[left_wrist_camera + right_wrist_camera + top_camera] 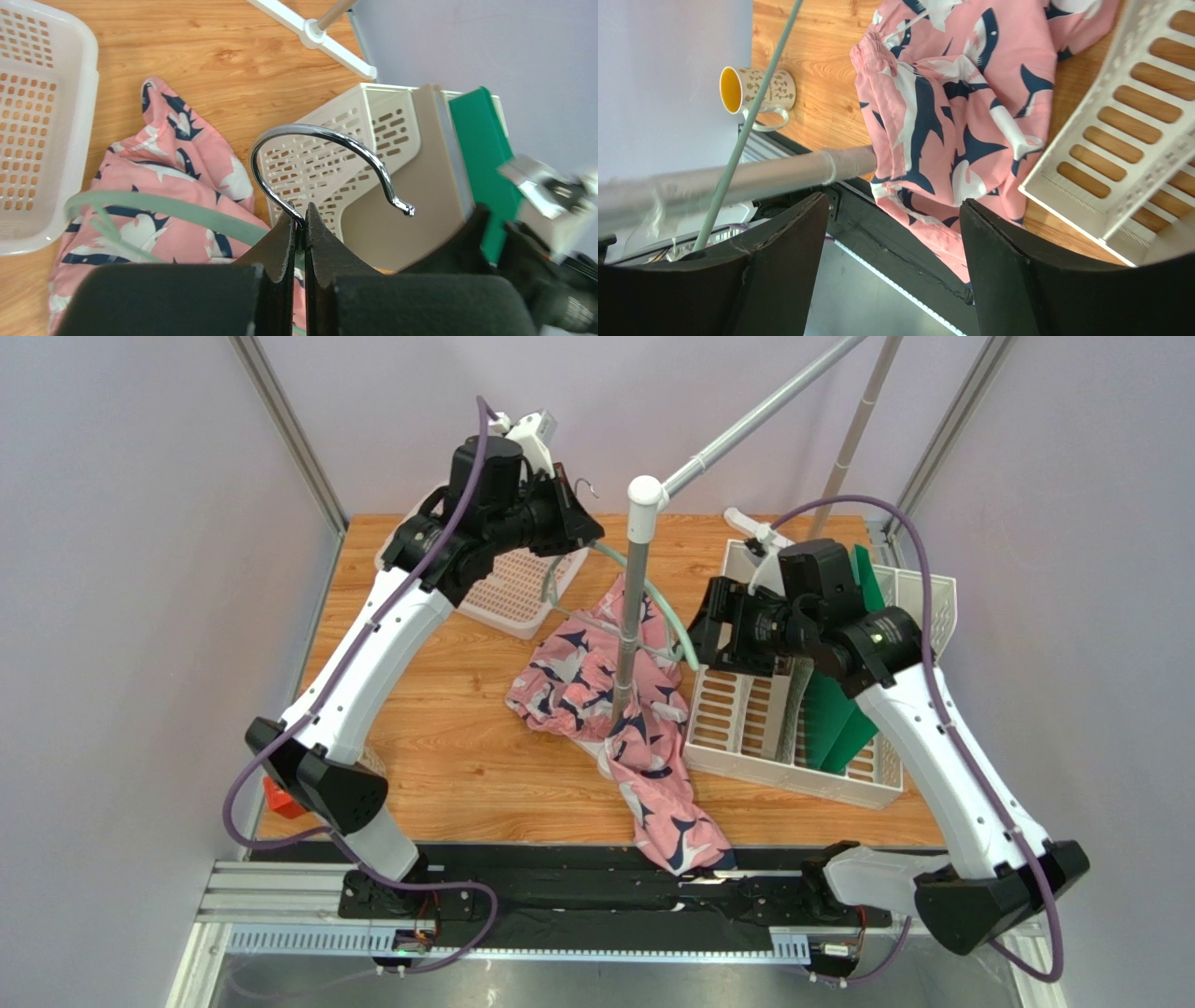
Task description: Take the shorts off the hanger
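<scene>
The pink shorts (pixel 617 714) with a navy-and-white print lie crumpled on the table around the foot of the rack pole, one leg trailing over the front edge. The mint hanger (pixel 678 630) is held above them. In the left wrist view its arm (pixel 161 208) crosses over the shorts (pixel 175 157). My left gripper (pixel 303 218) is shut on the stem of the hanger's silver hook (pixel 316 131); it also shows in the top view (pixel 578 507). My right gripper (pixel 892 210) is open and empty, hovering beside the shorts (pixel 948 105) and the hanger's right end (pixel 709 623).
The grey rack pole (pixel 631 602) stands in the middle of the shorts. A slotted crate (pixel 758 735) with green folders (pixel 842 721) is on the right. A small white basket (pixel 512 595) is at the back left. A yellow-lined mug (pixel 756 87) is near the front edge.
</scene>
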Robot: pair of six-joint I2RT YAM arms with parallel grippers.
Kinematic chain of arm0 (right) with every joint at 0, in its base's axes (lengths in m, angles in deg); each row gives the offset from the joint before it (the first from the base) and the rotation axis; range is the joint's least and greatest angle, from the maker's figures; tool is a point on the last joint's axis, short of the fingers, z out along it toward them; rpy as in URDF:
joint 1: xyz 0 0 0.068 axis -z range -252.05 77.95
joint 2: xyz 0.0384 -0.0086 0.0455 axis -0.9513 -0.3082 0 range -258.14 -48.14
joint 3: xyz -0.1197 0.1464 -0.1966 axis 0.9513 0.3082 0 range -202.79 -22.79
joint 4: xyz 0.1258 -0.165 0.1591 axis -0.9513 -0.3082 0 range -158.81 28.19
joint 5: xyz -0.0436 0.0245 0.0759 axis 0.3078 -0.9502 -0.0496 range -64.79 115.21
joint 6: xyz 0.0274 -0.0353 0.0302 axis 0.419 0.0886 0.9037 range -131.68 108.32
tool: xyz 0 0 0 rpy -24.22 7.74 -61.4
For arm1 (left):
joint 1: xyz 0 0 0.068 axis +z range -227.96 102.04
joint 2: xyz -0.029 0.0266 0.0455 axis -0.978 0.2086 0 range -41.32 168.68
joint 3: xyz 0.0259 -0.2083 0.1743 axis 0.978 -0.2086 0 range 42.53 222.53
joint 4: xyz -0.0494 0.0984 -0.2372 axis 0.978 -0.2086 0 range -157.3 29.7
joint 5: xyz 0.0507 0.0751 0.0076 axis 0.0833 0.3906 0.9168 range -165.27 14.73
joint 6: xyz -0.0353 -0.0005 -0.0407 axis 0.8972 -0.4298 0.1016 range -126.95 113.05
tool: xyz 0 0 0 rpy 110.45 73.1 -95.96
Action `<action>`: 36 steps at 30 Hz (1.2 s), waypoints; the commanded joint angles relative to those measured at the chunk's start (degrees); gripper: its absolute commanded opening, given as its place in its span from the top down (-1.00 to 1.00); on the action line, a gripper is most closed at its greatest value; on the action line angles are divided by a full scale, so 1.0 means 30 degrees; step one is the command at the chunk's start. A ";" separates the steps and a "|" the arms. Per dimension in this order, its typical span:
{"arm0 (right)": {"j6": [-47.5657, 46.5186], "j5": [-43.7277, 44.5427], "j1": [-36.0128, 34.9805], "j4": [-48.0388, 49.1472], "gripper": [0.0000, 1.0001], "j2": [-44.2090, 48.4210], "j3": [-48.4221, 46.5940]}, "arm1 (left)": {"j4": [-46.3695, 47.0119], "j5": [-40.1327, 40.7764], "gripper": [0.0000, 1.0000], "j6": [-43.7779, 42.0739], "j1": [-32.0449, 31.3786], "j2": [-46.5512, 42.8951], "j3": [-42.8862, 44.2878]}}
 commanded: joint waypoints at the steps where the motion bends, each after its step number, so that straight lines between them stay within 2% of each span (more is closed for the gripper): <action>1: -0.0564 0.2069 0.0259 -0.1769 -0.50 0.2496 -0.0882 | -0.0489 0.1053 1.00 -0.0908 0.0088 0.0824 0.1752; 6: -0.0710 0.2428 0.0289 -0.1484 -0.57 0.4927 -0.0503 | -0.0256 0.1406 1.00 -0.0237 0.0030 0.1296 0.2104; 8: -0.0915 0.1086 0.0318 -0.0284 -0.61 0.6158 -0.0093 | -0.0255 0.1494 1.00 0.0028 0.0059 0.1442 0.2221; 11: -0.0887 -0.1435 0.0289 0.3285 -0.72 0.6864 -0.0061 | -0.0226 0.1816 1.00 0.0350 0.0059 0.1501 0.2193; 16: -0.1704 -0.2613 0.0260 0.3943 -0.81 0.5521 -0.1670 | -0.0196 0.2431 1.00 0.0585 0.0000 0.1472 0.2192; 21: -0.2614 -0.2553 0.0259 0.3327 -0.79 0.3181 -0.3865 | -0.0694 0.2461 1.00 0.0732 -0.0087 0.1764 0.2893; 25: -0.2761 -0.2527 -0.0208 0.3180 -0.77 0.2003 -0.4340 | -0.0988 0.2579 1.00 0.1054 -0.0234 0.1939 0.3187; 28: -0.2996 -0.1388 -0.0590 0.3092 -0.70 0.1856 -0.4077 | -0.1017 0.2198 1.00 0.1317 -0.0263 0.2058 0.3335; 31: -0.3229 -0.0153 -0.0590 0.2974 -0.53 0.2031 -0.3696 | -0.1017 0.1905 1.00 0.1581 -0.0322 0.1999 0.3364; 36: -0.2938 -0.0620 -0.0619 0.3500 -0.19 0.1739 -0.3257 | -0.1193 0.1904 1.00 0.2138 -0.0556 0.1882 0.3159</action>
